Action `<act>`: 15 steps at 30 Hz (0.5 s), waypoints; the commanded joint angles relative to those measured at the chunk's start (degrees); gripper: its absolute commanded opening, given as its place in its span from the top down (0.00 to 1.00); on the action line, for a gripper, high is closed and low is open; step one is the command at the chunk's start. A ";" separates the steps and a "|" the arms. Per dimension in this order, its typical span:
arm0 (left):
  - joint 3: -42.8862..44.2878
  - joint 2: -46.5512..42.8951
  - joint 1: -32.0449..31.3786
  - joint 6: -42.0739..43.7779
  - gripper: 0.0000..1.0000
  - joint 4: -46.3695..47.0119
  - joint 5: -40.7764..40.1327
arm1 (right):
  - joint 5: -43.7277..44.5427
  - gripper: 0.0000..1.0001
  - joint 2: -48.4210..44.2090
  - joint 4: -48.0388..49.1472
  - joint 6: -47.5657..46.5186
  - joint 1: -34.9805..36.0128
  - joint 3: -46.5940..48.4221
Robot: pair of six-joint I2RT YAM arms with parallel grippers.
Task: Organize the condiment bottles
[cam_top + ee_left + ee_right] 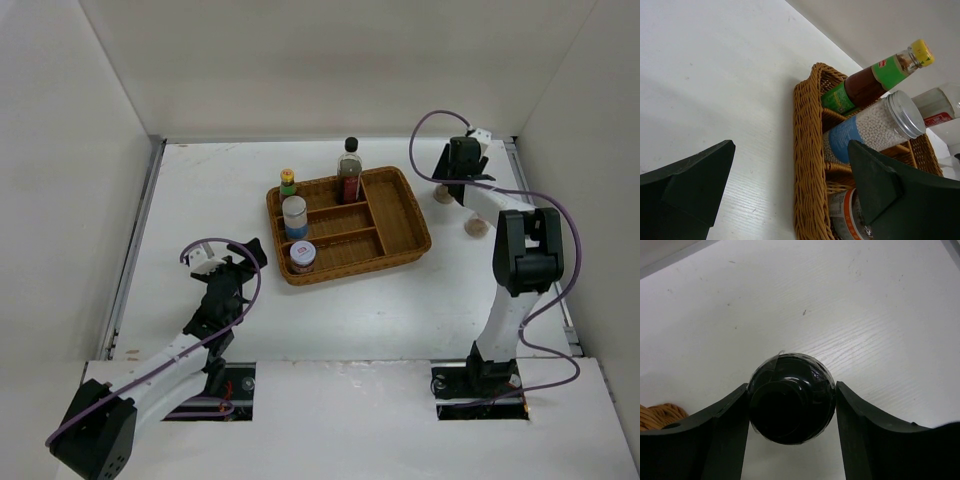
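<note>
- Wicker tray (395, 215) already held four bottles (295, 215).
- My right jaws clamped the black-capped shaker (791, 397); another shaker (478, 227) waited on the worktop (200, 200).
- My left jaws stood apart.
</note>
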 commanded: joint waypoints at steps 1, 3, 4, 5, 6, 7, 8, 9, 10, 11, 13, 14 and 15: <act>-0.67 -0.39 0.49 -0.58 0.00 2.12 0.36 | 0.36 0.43 -2.24 1.87 -0.34 0.07 1.51; -0.67 -0.39 0.58 -0.58 0.00 2.12 0.36 | 1.42 0.44 -5.67 4.32 -0.60 0.16 -0.77; -0.67 -0.39 0.58 -0.58 0.00 2.12 0.36 | 1.94 0.44 -7.86 5.55 -1.03 0.77 -2.00; -0.67 -0.39 0.58 -0.58 0.00 2.12 0.36 | 2.30 0.44 -9.88 6.70 -1.39 1.56 -3.23; -0.67 -0.39 0.58 -0.58 0.00 2.12 0.36 | 2.39 0.44 -12.08 7.75 -1.74 2.35 -4.46; -0.67 -0.39 0.58 -0.58 0.00 2.12 0.36 | 2.30 0.44 -14.01 8.81 -2.09 3.31 -5.43; -0.67 -0.39 0.49 -0.58 0.00 2.12 0.36 | 2.21 0.44 -15.60 9.25 -2.44 4.54 -6.05; -0.58 -0.31 0.49 -0.58 0.00 2.12 0.36 | 2.21 0.44 -16.83 9.61 -2.97 5.77 -6.40; -0.58 -0.31 0.49 -0.58 0.00 2.12 0.36 | 2.30 0.44 -17.63 9.70 -3.32 6.83 -6.58; -0.58 -0.48 0.49 -0.58 0.00 2.04 0.36 | 2.48 0.44 -18.68 10.05 -3.85 8.67 -6.84; -0.58 -0.74 0.49 -0.58 0.00 1.86 0.36 | 2.30 0.44 -19.39 10.40 -3.94 11.04 -6.93; -0.67 -0.92 0.49 -0.58 0.00 1.86 0.36 | 2.21 0.44 -19.48 10.84 -3.85 12.36 -7.02; -0.67 -0.92 0.49 -0.58 0.00 1.77 0.36 | 2.13 0.44 -19.31 11.45 -3.68 13.51 -7.02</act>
